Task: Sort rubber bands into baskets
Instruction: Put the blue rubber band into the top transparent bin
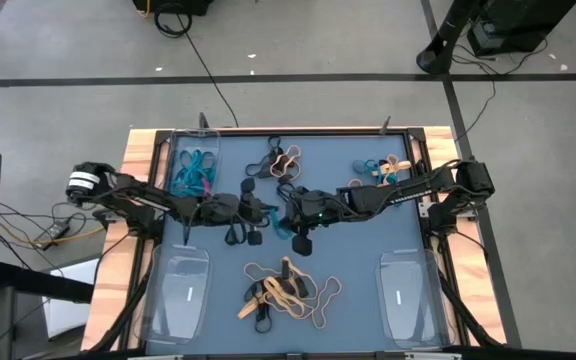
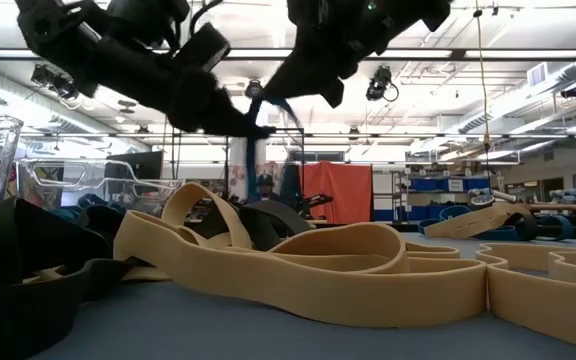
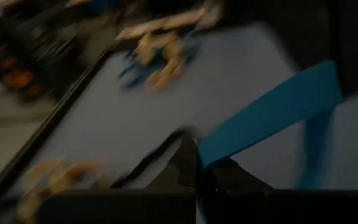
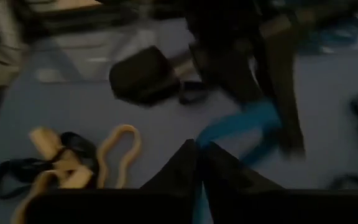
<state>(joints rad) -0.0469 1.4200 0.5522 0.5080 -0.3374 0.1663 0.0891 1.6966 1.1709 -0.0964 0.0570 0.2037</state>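
We see both grippers meet mid-table — the left gripper (image 1: 265,212) and right gripper (image 1: 290,213) each pinched shut on one teal band (image 3: 272,115), stretched between them.

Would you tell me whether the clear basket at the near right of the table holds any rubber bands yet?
Empty: the high view shows nothing inside the near-right basket, only its clear floor.

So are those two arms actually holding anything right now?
Yes: a teal-blue rubber band is stretched between them. The left gripper and the right gripper each pinch one end of it.
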